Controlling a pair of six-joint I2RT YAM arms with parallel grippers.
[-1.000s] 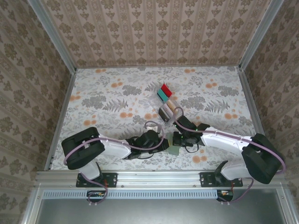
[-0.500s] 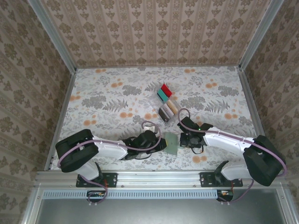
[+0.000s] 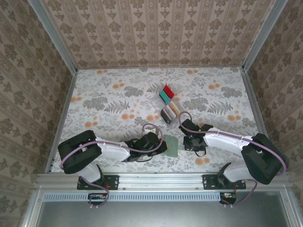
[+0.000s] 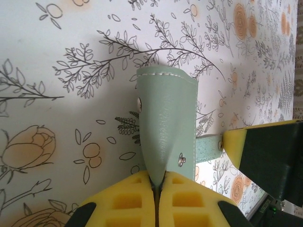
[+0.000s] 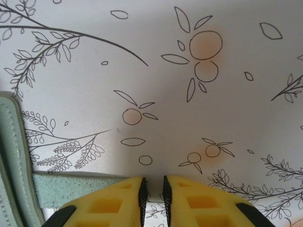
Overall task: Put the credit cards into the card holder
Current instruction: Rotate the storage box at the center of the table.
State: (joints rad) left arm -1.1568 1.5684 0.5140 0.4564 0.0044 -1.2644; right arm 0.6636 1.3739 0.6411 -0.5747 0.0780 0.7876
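The grey-green card holder (image 3: 172,146) lies near the front edge between both grippers. My left gripper (image 4: 157,182) is shut on one leaf of the card holder (image 4: 168,118), which rises tilted off the table. Its snap strap (image 4: 208,147) reaches right towards a yellow finger (image 4: 251,142) of the right gripper. My right gripper (image 5: 154,182) stands just right of the card holder's edge (image 5: 9,156), jaws a narrow gap apart with nothing between them; the strap (image 5: 71,189) lies beside its left finger. The credit cards, red (image 3: 168,90), teal (image 3: 164,96), dark grey (image 3: 166,114) and beige (image 3: 174,108), stand farther back.
The cards sit in a clear plastic divided tray (image 3: 157,105) in the middle of the flowered table (image 3: 109,104). Patterned walls with metal rails enclose the table on three sides. Both arms lie low along the front edge.
The right gripper's jaws have parted slightly and it has shifted a little right, off the card holder. The card holder now shows wider and flatter. The left gripper keeps its hold.
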